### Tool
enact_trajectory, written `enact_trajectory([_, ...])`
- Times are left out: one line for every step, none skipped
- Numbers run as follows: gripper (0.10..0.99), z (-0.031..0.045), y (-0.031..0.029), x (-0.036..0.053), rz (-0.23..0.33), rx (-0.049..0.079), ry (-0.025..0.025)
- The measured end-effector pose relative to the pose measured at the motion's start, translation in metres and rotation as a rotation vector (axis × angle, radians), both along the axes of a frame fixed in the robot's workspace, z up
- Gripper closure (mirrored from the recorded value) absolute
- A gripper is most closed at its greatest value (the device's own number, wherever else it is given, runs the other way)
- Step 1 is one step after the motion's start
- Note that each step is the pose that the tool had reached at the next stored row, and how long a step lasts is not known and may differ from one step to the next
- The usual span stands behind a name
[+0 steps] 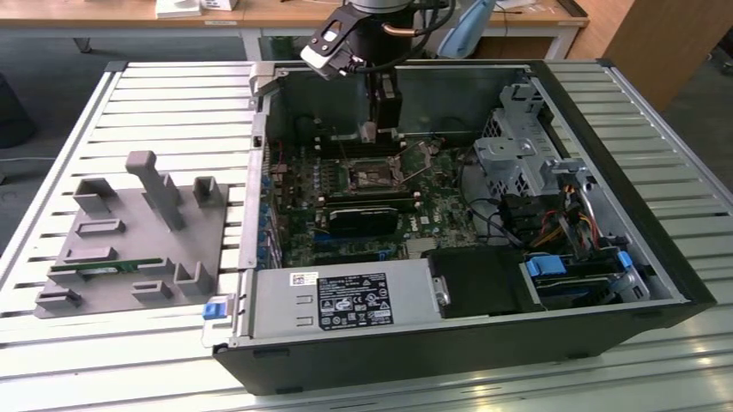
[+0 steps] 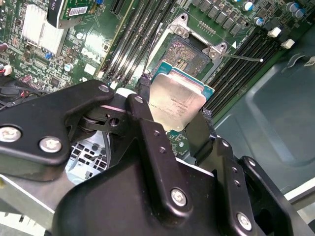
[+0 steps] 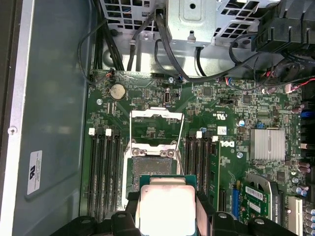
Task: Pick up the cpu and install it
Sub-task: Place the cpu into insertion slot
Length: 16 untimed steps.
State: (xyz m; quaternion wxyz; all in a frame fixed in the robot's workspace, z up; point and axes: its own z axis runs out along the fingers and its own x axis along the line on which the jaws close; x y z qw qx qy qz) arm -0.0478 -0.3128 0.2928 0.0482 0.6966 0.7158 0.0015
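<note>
The cpu [image 2: 177, 101] is a flat square chip with a shiny silver top and a thin teal rim. My gripper [image 2: 173, 114] is shut on it, one black finger [image 2: 143, 105] on each of two opposite edges. In the first wrist view the cpu [image 3: 166, 206] hangs a little above the motherboard, just short of the open socket [image 3: 152, 164], whose load plate [image 3: 156, 120] is flipped back. In the exterior view my gripper [image 1: 378, 130] reaches down into the open computer case, close above the socket [image 1: 369, 176].
Memory slots [image 3: 104, 172] flank the socket on both sides. A black ribbed block [image 1: 364, 215], a power supply [image 1: 343, 300], a metal drive cage [image 1: 521, 150] and loose cables [image 1: 504, 219] crowd the case. A grey fixture [image 1: 126, 249] holding a green memory stick [image 1: 109, 268] lies outside.
</note>
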Motion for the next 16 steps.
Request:
enact_trajectory([0.549,0.0000,0.0000,0.0000,0.000,0.000,0.0000])
enact_trajectory([0.549,-0.0007,0.0000,0.0000,0.000,0.000,-0.0001])
enact_trajectory([0.549,-0.0016,0.0000,0.0000,0.000,0.000,-0.0001])
enact_trajectory([0.549,-0.0017,0.0000,0.0000,0.000,0.000,-0.0001])
enact_trajectory([0.549,-0.0017,0.0000,0.0000,0.000,0.000,-0.0001])
enact_trajectory([0.549,-0.0018,0.0000,0.0000,0.000,0.000,-0.0001])
enact_trajectory([0.549,-0.0019,0.0000,0.0000,0.000,0.000,-0.0001])
enact_trajectory([0.549,-0.0021,0.0000,0.0000,0.000,0.000,-0.0001])
enact_trajectory([0.549,-0.0022,0.0000,0.0000,0.000,0.000,-0.0001])
enact_trajectory([0.549,-0.0025,0.0000,0.0000,0.000,-0.001,-0.0002])
enact_trajectory([0.549,-0.0027,0.0000,0.0000,0.000,-0.004,-0.0002])
enact_trajectory([0.549,-0.0030,0.0000,0.0000,0.000,-0.004,-0.0001])
enact_trajectory([0.549,-0.0035,0.0000,0.0000,0.000,-0.005,-0.0002])
enact_trajectory([0.549,-0.0041,0.0000,0.0000,0.000,-0.006,-0.0003])
enact_trajectory([0.549,-0.0052,0.0000,0.0000,0.000,-0.006,-0.0003])
enact_trajectory([0.549,-0.0068,0.0000,0.0000,0.000,-0.006,-0.0002])
